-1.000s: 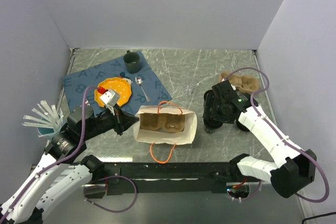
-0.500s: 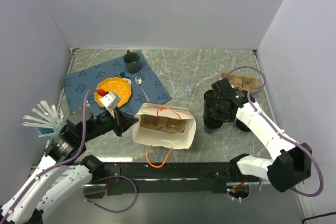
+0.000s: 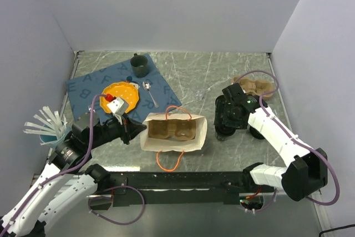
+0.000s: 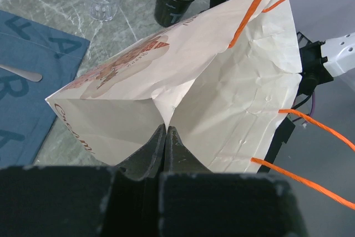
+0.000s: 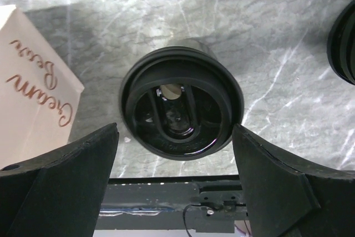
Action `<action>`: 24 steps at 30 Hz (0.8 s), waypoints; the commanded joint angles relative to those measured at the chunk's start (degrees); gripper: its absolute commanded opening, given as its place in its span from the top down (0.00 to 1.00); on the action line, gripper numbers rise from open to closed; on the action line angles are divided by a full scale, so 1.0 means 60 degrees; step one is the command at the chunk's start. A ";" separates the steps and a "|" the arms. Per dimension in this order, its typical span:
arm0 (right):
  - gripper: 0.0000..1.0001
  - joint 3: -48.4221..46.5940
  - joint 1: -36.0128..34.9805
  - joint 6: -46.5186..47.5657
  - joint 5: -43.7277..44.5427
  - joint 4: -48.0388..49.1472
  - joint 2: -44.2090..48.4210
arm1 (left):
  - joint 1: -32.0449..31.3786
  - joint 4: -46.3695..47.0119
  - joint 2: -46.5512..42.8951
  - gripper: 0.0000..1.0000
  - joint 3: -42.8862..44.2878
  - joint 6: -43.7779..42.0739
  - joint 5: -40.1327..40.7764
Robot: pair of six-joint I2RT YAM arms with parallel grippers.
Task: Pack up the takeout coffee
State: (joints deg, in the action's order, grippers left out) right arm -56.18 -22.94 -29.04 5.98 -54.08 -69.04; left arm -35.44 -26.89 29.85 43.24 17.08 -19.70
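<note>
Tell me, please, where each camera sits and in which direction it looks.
Top external: above and behind the bases, looking down on the table; the left arm and right arm show.
Left wrist: on the left arm, looking along the shut left gripper, which pinches the paper bag.
Right wrist: looking straight down at a lidded cup between the fingers of the open right gripper.
Shared: all three show the bag.

White-shelled left arm (image 3: 50, 192) and right arm (image 3: 277, 134), black joints, looping purple cables (image 3: 257, 71) (small green light (image 3: 249, 102) on the right wrist), black wedge-shaped fingers (image 5: 61, 176)
</note>
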 commanded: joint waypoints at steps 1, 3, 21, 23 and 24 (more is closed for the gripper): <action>0.09 -0.0201 0.0058 0.0064 0.0453 -0.0053 -0.0023 | -0.0026 0.0424 -0.0213 0.99 0.0249 -0.0312 -0.0319; 0.08 -0.0376 0.0029 0.0064 0.0512 -0.0170 -0.0008 | -0.0011 0.0527 -0.0359 0.99 0.0103 -0.0400 -0.0407; 0.05 -0.0392 0.0044 0.0503 0.0483 0.0181 -0.0403 | -0.0011 0.0542 -0.0389 0.99 0.0146 -0.0796 -0.0290; 0.05 -0.0363 0.0058 0.0489 0.0440 0.0210 -0.0462 | -0.0011 0.0528 -0.0375 0.99 0.0161 -0.0796 -0.0290; 0.05 -0.0334 0.0058 0.0489 0.0425 0.0210 -0.0491 | -0.0011 0.0527 -0.0346 0.99 0.0161 -0.0796 -0.0276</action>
State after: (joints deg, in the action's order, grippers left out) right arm -56.97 -22.92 -26.89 7.86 -54.15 -71.57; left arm -35.44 -26.28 27.29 43.24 13.72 -20.36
